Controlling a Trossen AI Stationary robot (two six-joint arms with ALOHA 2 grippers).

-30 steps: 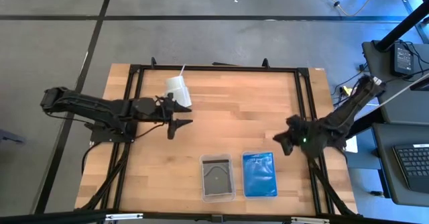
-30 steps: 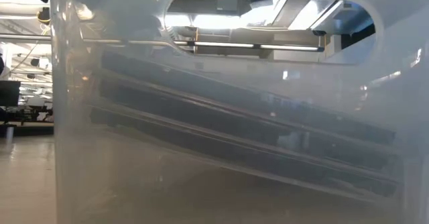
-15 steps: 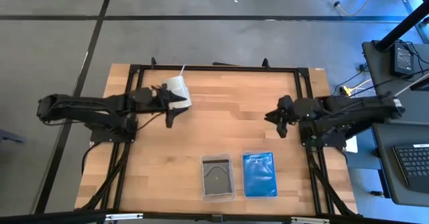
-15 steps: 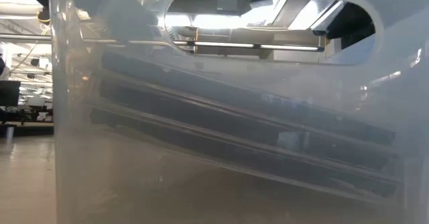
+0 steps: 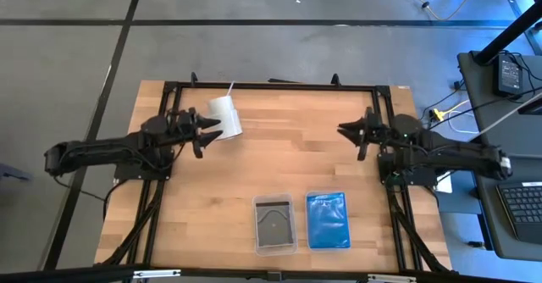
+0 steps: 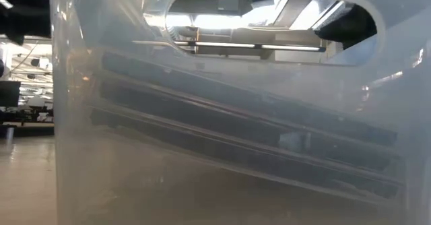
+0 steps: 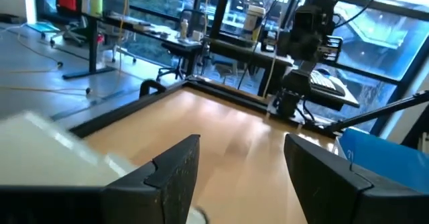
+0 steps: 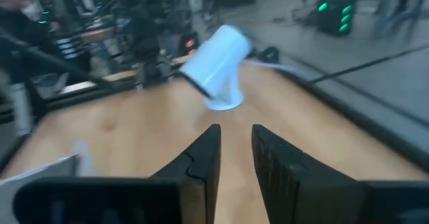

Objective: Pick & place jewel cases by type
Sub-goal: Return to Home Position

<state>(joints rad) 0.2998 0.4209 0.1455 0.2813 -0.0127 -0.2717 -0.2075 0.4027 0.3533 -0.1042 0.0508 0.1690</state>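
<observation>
Jewel cases (image 5: 275, 224) sat sorted at the near edge of the table (image 5: 288, 160), well apart from both sets of fingers. Dark cases (image 6: 236, 131) were stacked three deep in the left tray (image 5: 256, 224). Seen through its clear wall they leaned at a tilt: thin, flat, grey-black slabs. Blue cases (image 5: 328, 219) filled the right tray (image 5: 328, 248), translucent, the top one lying flat; the count was not readable from above. I found no case loose on the wood, so I judged the sorting finished, with only the retreat to do.

Left gripper (image 7: 241, 140): fingers were about half open with nothing between them, only bare wood in the gap. White lamp (image 5: 224, 116) was just beside those fingertips, on their far side; I could not tell whether they touched. Right gripper (image 8: 235, 127): fingers were parted by a narrow slot and empty, with the lamp well beyond the tips.

Note for you on the homing move: you needed to draw the left fingers straight back along their own arm rather than swing them. I judged that a sideways sweep could nudge the lamp or snag its cord. You had room on the right side. Neither set of fingers had reason to pass over the trays, so both were best carried high and empty until parked.
</observation>
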